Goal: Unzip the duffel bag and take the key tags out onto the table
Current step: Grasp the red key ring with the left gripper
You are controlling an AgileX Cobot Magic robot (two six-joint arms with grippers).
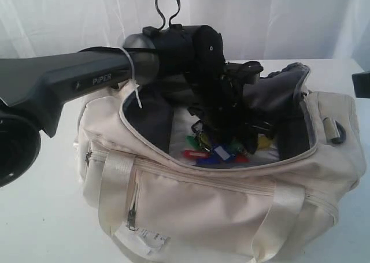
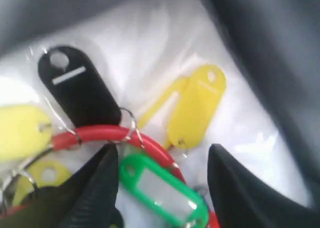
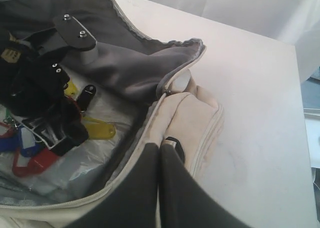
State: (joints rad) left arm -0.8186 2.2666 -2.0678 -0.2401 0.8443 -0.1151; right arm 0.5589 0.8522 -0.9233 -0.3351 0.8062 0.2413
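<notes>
Dark grey arm link marked PIPER [image 1: 75,81] filled the near left of the exterior view, reaching down into the large cream-white fabric duffel bag [image 1: 231,205], which stood unzipped on the plain white table [image 1: 40,217]. Bunch of red, green, blue and yellow plastic key tags [image 1: 215,151] lay inside on the bag floor, on crinkled clear plastic [image 3: 90,163]. Left end effector [image 2: 162,153] was spread wide, fingers straddling a green tag [image 2: 165,193] and red ring [image 2: 100,134], not closed on them. Right end effector [image 3: 161,150] had fingers pressed together at the bag's end panel; pinched cloth could not be confirmed.
</notes>
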